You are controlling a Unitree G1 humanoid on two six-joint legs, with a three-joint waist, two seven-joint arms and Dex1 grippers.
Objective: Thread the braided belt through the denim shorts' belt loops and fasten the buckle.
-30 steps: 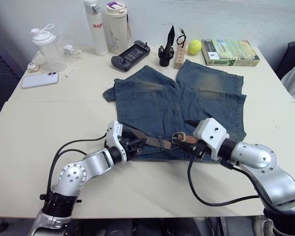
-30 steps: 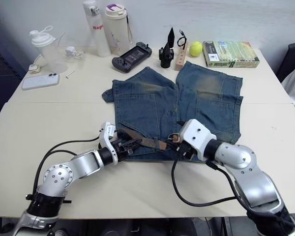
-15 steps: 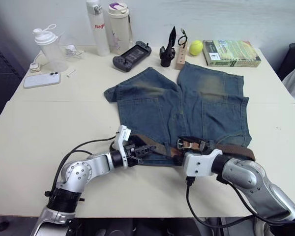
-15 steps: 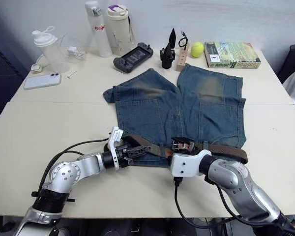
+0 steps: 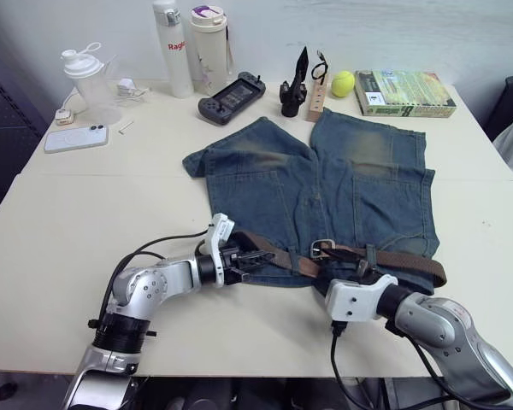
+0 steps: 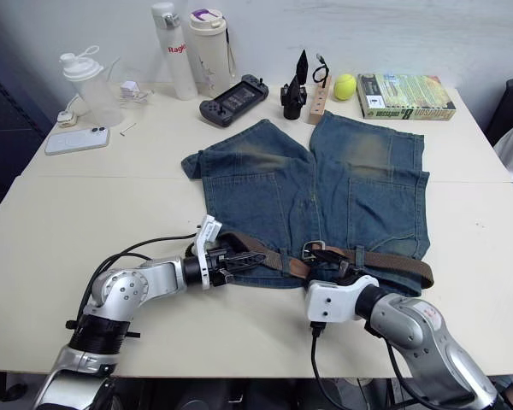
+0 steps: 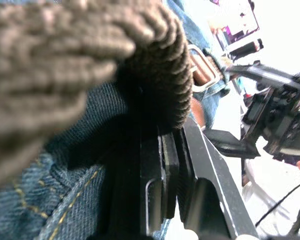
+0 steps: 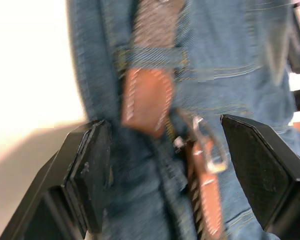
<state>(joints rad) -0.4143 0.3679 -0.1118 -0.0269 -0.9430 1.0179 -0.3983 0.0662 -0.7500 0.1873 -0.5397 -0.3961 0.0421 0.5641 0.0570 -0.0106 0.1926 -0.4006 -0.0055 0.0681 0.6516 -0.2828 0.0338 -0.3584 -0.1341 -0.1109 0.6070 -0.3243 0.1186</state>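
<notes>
On the cream bench [image 5: 85, 213], the left gripper [image 5: 246, 260] has its jaws clamped on the braided belt [image 5: 278, 256] at the denim shorts [image 5: 325, 184] waistband, while the right gripper [image 8: 162, 150] holds wide-spread jaws around the buckle [image 8: 206, 145] and leather tip [image 8: 146, 100].

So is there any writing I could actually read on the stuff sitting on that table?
"Rag": red letters, cut off by the curve, on the tall white plastic bottle.
Green-and-yellow printed book: its cover text is too small to read.
White label on the book's near corner: unreadable.
Beige lidded tumbler: faint markings, unreadable.
</notes>
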